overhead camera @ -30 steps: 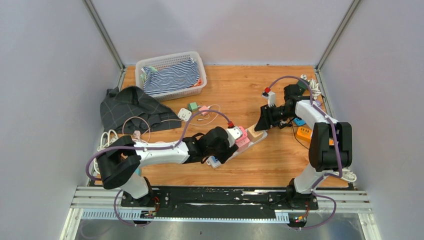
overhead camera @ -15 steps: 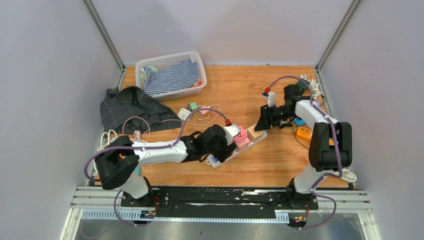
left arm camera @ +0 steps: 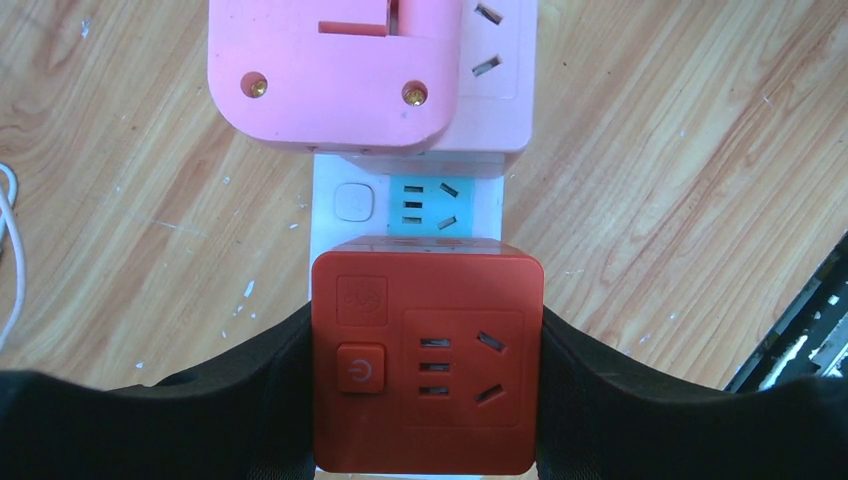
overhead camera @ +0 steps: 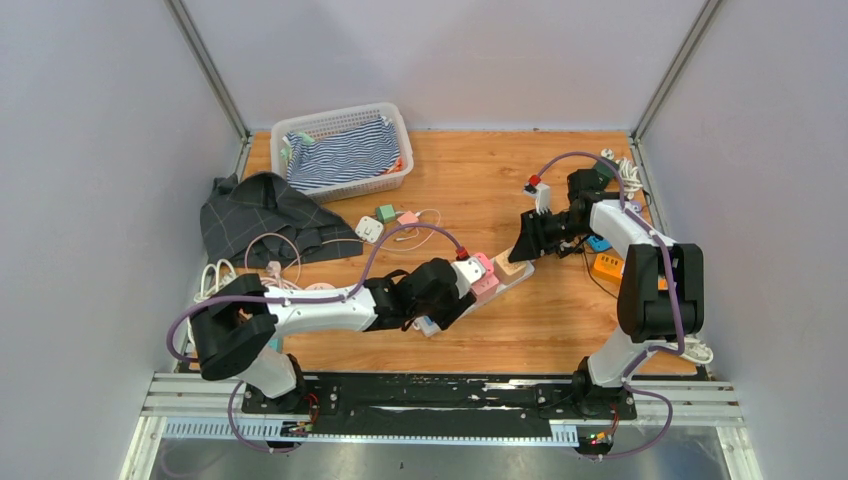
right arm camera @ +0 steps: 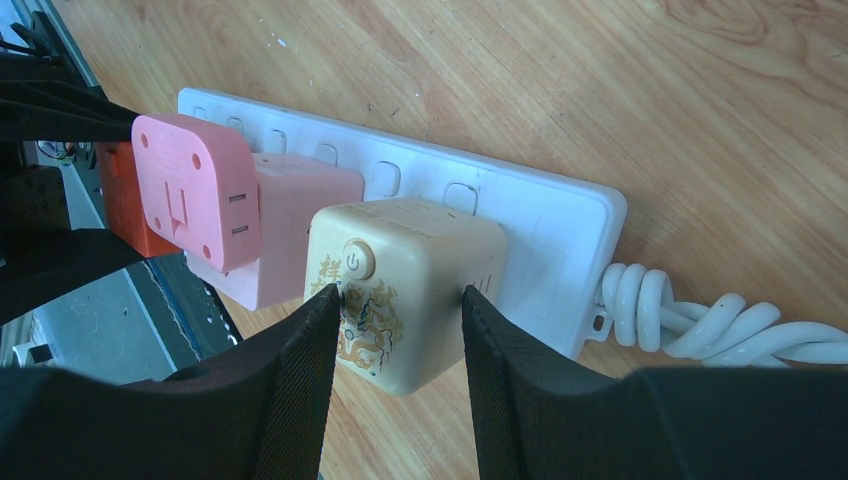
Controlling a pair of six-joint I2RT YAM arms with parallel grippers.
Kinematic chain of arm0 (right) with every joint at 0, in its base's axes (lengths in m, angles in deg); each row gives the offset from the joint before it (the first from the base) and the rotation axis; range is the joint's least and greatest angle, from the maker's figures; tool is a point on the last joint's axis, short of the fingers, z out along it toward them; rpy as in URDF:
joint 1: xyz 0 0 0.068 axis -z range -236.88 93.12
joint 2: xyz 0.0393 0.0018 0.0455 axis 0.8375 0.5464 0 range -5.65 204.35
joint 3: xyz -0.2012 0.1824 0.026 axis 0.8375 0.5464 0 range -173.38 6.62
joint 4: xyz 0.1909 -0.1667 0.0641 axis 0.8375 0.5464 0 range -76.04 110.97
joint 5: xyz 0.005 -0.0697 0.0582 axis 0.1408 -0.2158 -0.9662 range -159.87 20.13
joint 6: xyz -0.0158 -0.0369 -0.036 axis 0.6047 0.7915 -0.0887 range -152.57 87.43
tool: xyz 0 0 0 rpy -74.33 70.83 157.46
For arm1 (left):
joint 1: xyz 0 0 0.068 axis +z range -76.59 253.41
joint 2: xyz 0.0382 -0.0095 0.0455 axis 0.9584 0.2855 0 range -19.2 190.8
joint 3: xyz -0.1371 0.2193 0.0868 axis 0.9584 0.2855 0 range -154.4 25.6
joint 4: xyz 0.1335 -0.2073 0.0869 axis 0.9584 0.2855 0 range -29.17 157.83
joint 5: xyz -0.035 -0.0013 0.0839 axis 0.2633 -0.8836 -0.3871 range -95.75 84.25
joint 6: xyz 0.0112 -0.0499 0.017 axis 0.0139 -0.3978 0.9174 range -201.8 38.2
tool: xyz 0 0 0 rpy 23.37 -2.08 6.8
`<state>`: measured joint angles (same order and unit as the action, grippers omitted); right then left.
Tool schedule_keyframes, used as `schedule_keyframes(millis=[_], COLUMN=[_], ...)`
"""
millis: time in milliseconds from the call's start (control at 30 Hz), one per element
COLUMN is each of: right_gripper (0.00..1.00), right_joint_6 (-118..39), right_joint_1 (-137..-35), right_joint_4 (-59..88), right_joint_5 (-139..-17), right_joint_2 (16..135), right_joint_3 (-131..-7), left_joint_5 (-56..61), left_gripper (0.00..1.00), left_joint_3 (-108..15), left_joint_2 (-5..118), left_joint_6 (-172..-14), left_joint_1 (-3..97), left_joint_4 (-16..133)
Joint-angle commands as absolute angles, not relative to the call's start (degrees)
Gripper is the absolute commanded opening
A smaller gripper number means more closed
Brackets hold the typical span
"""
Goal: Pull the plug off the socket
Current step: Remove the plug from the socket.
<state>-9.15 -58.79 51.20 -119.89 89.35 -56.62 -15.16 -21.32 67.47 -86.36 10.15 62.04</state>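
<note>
A white power strip point(right arm camera: 540, 230) lies slanted on the wooden table and carries several cube plugs. My left gripper point(left arm camera: 428, 400) is shut on the red cube plug point(left arm camera: 428, 365), one black finger point(left arm camera: 250, 400) pressed on each side. The strip's blue socket face point(left arm camera: 425, 205) shows just beyond it, and the plug's pins are hidden. My right gripper point(right arm camera: 400, 330) is shut on the cream cube plug point(right arm camera: 420, 270) at the strip's cord end. A pink adapter point(right arm camera: 195, 190) stacked on a paler pink cube point(right arm camera: 300, 200) sits between the two. From above, my left gripper point(overhead camera: 455, 290) covers the red plug.
A white basket point(overhead camera: 340, 150) with striped cloth stands at the back left, and a dark plaid garment point(overhead camera: 265, 215) lies beside it. Small adapters point(overhead camera: 385, 215) lie mid-table. Orange and blue blocks point(overhead camera: 607, 265) sit at the right edge. The strip's coiled white cord point(right arm camera: 680, 320) trails off.
The left wrist shifted slightly left, then back toward the strip, and its purple cable loop moved with it. The right arm held still.
</note>
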Motion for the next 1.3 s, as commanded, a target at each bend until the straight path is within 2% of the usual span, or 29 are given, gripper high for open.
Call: schedule_keyframes(millis=[0,200,500,1267], right_gripper=[0.48,0.48,0.49,0.52], right_joint_6=[-5.6,-5.6,-5.6,-5.3], right_joint_1=[-59.3,-59.3,-59.3,-59.3], right_joint_4=[53.5,53.5,53.5,53.9], right_joint_5=[-109.2,-109.2,-109.3,-109.6], right_joint_2=[93.0,92.6,92.9,92.5], right_joint_3=[-54.4,-54.4,-54.4,-54.6], left_joint_5=[-10.8,-6.8,-16.6,-10.0], left_gripper=[0.00,0.00,0.00,0.00], left_joint_3=[-19.0,-19.2,-20.8,-17.8], left_joint_2=[64.3,62.5,64.9,58.3], left_joint_6=[-89.3,-91.4,-87.2,-93.5], left_joint_1=[12.7,13.8,12.4,14.8], left_joint_4=[61.1,61.1,64.8,61.1])
